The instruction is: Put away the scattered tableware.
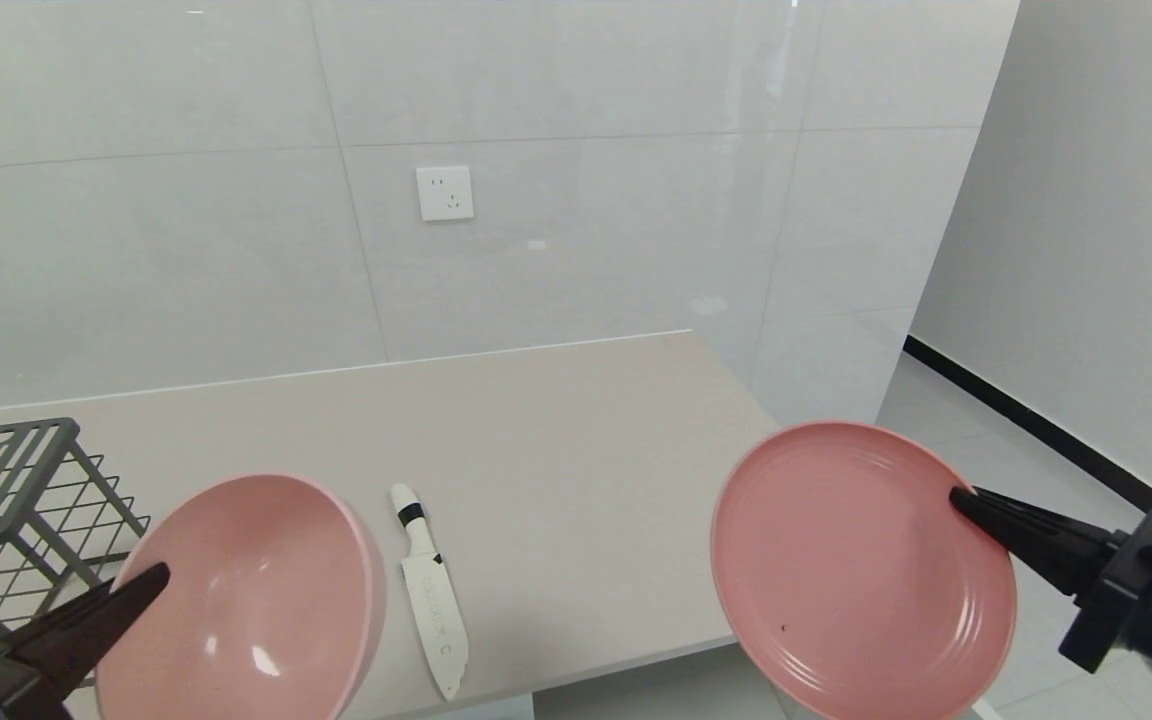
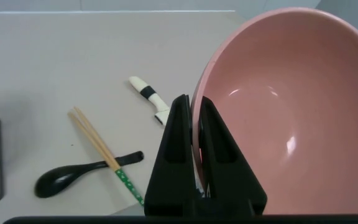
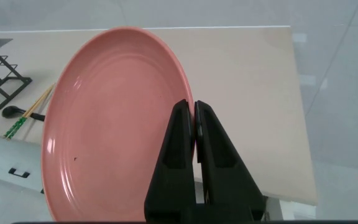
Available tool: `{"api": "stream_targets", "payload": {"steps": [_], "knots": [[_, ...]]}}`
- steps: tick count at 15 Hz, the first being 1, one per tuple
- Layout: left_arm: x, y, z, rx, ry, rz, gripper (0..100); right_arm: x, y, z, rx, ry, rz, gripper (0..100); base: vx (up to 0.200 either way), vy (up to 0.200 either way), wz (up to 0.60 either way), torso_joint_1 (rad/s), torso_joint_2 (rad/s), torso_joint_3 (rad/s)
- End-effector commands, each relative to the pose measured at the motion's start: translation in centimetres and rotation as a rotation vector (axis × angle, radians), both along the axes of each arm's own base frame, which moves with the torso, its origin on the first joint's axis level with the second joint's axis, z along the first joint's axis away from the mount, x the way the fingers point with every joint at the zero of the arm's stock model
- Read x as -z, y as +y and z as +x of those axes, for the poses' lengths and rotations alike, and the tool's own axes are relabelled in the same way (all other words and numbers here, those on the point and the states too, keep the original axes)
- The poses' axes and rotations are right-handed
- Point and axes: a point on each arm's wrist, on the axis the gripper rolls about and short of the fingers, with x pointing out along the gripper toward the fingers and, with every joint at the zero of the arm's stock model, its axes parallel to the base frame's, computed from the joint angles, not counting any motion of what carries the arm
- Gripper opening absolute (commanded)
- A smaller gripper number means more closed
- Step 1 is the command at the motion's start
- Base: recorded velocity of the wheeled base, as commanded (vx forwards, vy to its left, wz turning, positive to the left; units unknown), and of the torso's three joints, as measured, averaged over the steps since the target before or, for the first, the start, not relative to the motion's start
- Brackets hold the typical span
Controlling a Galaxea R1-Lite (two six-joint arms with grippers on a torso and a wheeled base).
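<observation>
A pink bowl (image 1: 256, 600) hangs tilted above the table's near left, its rim pinched by my left gripper (image 1: 151, 580), which is shut on it; the same bowl (image 2: 291, 112) and gripper (image 2: 194, 115) show in the left wrist view. Off the table's right edge, my right gripper (image 1: 961, 500) is shut on the rim of a pink plate (image 1: 856, 570), held tilted in the air; plate (image 3: 110, 118) and gripper (image 3: 194, 115) show in the right wrist view. A white knife (image 1: 428, 590) lies on the table between them. Chopsticks (image 2: 101, 152) and a black spoon (image 2: 82, 174) lie on the table.
A dark wire rack (image 1: 16, 520) stands at the table's left. The beige table (image 1: 556, 440) ends at the tiled wall behind and drops off on the right, where grey floor (image 1: 986, 440) begins.
</observation>
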Motion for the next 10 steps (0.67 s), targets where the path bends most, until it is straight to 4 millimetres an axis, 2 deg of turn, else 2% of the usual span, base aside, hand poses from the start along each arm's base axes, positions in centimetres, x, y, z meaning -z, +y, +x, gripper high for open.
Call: {"api": "stream_targets", "payload": {"steps": [1, 6, 7, 10], "knots": [[-0.3, 1.2, -2.3, -0.039, -0.095, -0.011, 0, -0.9, -0.8, -1.3, 0.03, -0.06, 0.019, 0, 0.0, 0.0, 0.0, 0.0, 0.0, 0.0], [0.3, 2.0, -4.3, -0.062, -0.133, -0.007, 0, -1.2, -1.9, -2.8, 0.079, -0.129, 0.024, 0, 0.0, 0.0, 0.0, 0.0, 0.0, 0.0], [0.5, 2.3, -5.2, -0.069, -0.158, -0.009, 0, -0.9, -2.5, -4.1, 0.102, -0.165, 0.013, 0, 0.0, 0.0, 0.0, 0.0, 0.0, 0.0], [0.8, 2.6, -6.1, -0.09, -0.187, -0.018, 0, -0.9, -3.3, -5.6, 0.148, -0.21, 0.017, 0, 0.0, 0.0, 0.0, 0.0, 0.0, 0.0]]}}
